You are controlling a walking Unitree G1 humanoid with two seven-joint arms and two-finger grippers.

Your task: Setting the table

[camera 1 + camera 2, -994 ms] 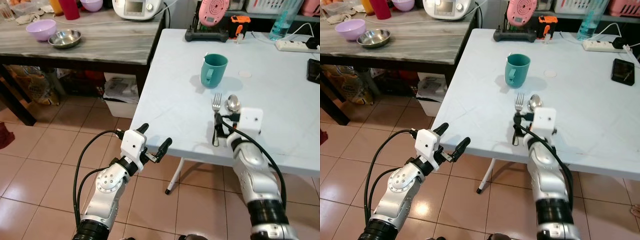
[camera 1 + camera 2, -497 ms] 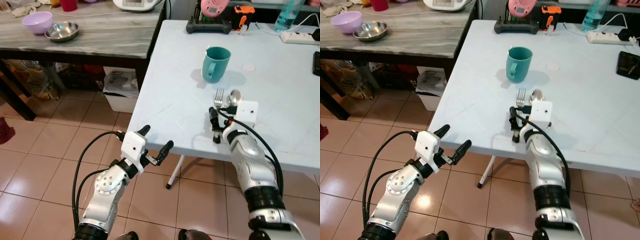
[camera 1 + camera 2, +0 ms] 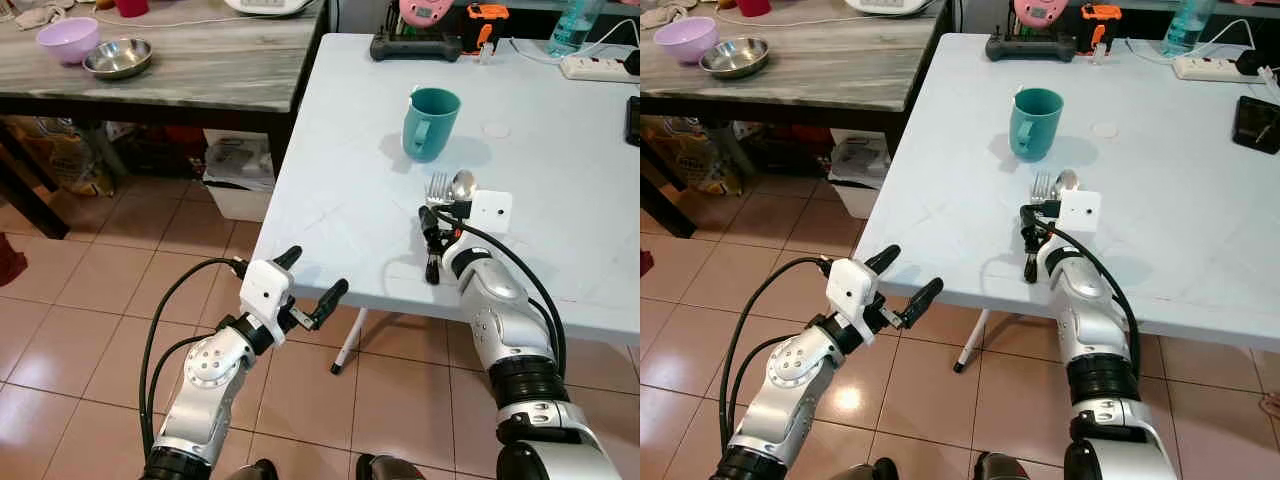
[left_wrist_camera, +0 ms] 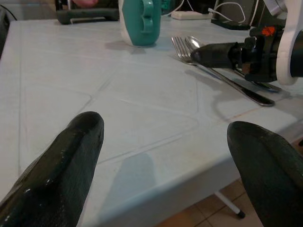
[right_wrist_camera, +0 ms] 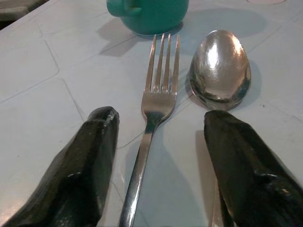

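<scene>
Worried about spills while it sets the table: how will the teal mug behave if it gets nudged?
The teal mug stands upright on a broad base, so it would probably slide rather than tip. The smooth white table likely offers little grip. Its handle faces the robot, so a push there might spin it.

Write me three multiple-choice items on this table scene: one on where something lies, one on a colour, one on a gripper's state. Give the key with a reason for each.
1. Where does the fork lie relative to the spoon?
A. Across the spoon
B. Beside it, on the robot's left
C. Inside the mug

2. What colour is the mug?
A. Teal
B. Red
C. White

3. How is the right gripper?
A. Shut on the fork
B. Shut on the spoon
C. Open over the fork's handle

Key: 1 B, the two lie side by side on the white table. 2 A, the mug is teal in the head views. 3 C, the right wrist view shows its fingers spread, with the fork's handle between them.
</scene>
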